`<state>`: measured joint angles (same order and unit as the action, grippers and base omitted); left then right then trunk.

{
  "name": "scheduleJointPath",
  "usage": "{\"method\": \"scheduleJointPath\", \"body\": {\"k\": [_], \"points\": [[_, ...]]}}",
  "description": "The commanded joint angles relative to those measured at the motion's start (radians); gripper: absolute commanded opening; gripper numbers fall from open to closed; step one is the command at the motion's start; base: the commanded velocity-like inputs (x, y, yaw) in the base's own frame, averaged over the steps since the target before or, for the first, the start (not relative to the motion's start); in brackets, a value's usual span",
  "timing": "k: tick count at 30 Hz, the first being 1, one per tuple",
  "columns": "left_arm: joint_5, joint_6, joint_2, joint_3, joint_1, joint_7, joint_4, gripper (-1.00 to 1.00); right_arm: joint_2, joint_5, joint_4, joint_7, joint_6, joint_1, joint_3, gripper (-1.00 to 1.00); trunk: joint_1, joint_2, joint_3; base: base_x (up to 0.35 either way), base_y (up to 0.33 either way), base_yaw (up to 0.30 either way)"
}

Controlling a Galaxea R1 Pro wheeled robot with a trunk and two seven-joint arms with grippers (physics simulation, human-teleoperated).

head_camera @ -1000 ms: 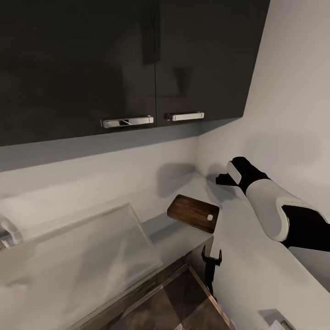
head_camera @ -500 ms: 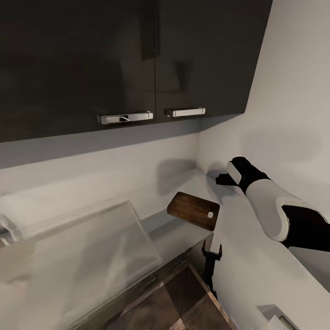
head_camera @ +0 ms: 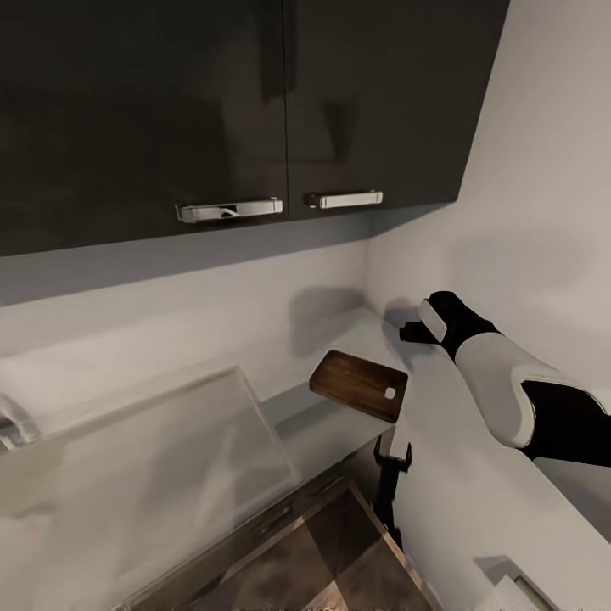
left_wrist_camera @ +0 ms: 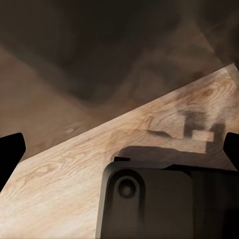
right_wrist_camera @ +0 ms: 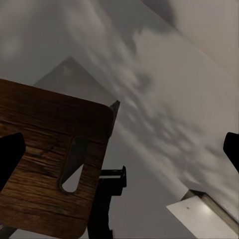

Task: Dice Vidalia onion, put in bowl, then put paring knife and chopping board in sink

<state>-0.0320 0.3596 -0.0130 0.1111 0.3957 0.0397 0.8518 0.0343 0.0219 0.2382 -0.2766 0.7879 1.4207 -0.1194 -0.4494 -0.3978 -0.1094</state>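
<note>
Two dark, glossy wall cabinets [head_camera: 238, 110] hang across the upper part of the head view, their doors meeting at a vertical seam. Each door carries a horizontal chrome handle: the longer one [head_camera: 229, 210] on the left door, a shorter one [head_camera: 344, 199] on the right door. Below them runs a pale backsplash wall [head_camera: 170, 314], which meets a second white wall [head_camera: 543, 195] at the corner. Brown wood-grain floor [head_camera: 339, 568] shows at the bottom, and it also appears in the left wrist view [left_wrist_camera: 64, 184].

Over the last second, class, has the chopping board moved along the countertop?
No. The chopping board keeps its place by the countertop corner; the small shift in the picture is the camera's.
</note>
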Motion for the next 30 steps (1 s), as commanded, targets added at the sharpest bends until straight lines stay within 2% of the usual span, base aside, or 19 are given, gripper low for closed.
{"method": "scheduleJointPath", "body": {"k": [1, 30], "points": [[-0.003, 0.001, -0.001, 0.003, 0.000, 0.004, 0.001, 1.00, -0.001, 0.003, 0.001, -0.006, 0.002, 0.000, -0.006, 1.00, -0.001, -0.002, -0.004, 0.000, 0.000, 0.000], [-0.002, 0.001, -0.001, 0.002, 0.000, 0.004, -0.005, 1.00, -0.002, 0.003, 0.000, -0.006, 0.001, -0.003, -0.006, 1.00, -0.001, -0.002, -0.050, 0.000, 0.000, 0.000]]}}
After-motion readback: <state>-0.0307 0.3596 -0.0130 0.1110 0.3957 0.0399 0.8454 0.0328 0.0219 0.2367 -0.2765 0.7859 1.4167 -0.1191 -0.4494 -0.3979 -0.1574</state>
